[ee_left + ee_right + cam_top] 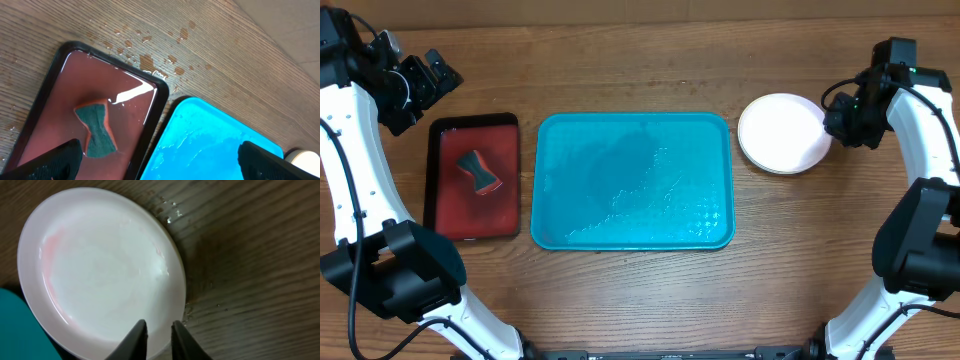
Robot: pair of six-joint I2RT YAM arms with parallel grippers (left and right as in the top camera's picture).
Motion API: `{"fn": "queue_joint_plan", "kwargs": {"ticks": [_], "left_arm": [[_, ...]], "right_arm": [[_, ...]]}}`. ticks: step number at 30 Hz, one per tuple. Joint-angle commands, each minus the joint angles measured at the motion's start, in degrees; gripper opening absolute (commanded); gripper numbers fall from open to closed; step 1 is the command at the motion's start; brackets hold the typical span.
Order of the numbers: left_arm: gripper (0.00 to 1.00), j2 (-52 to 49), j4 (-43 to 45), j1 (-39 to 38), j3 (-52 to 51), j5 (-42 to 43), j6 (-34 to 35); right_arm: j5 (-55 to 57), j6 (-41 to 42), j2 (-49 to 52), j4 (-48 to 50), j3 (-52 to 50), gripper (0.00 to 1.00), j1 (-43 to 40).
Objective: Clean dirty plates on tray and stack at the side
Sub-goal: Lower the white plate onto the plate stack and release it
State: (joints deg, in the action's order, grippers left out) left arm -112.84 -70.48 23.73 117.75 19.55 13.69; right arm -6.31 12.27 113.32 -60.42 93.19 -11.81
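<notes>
The large turquoise rectangular plastic tray lies long axis left-right. The left tool is open; the right tool is nearly closed at the rim of the round white plastic plate, grip unclear.

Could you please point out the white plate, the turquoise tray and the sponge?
white plate (782,132), overhead view, its centre.
turquoise tray (632,182), overhead view, bare wet floor.
sponge (480,172), overhead view, its pinched middle.

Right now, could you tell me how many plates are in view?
1: a white plate on the table, right of the turquoise tray; others may hide beneath it.
</notes>
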Motion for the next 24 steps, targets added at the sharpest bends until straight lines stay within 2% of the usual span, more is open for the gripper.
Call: {"fn": "queue_joint_plan", "kwargs": {"ticks": [1,2,6,8,13,21,23,24], "left_arm": [[1.0,-0.31,0.04,-0.22,0.09,0.81,-0.85],[1.0,-0.31,0.04,-0.22,0.09,0.81,-0.85],[1.0,-0.31,0.04,-0.2,0.09,0.81,-0.85],[1.0,-0.31,0.02,-0.2,0.09,0.81,-0.85],[1.0,-0.31,0.04,-0.2,0.09,0.81,-0.85],[1.0,-0.31,0.04,-0.2,0.09,0.83,-0.85],[1.0,-0.31,0.04,-0.22,0.09,0.81,-0.85],[1.0,-0.31,0.04,-0.2,0.09,0.81,-0.85]], "right_arm": [[-1.36,-0.24,-0.09,1.03,-0.26,0.39,0.72],[-1.36,-0.24,-0.09,1.03,-0.26,0.47,0.83],[-4.81,-0.26,-0.28,-1.22,-0.22,0.63,1.2],[-8.22,-0.26,-0.98,-3.17,-0.22,0.67,1.27],[-10.32,-0.55,-6.08,-8.35,-0.22,0.68,1.27],[-10.29,-3.43,-20.72,-21.38,-0.24,0.69,3.41],[-10.27,-3.56,-23.65,-24.02,-0.24,0.79,4.98],[-10.23,-3.58,-25.14,-25.44,-0.24,0.89,6.08]]}}
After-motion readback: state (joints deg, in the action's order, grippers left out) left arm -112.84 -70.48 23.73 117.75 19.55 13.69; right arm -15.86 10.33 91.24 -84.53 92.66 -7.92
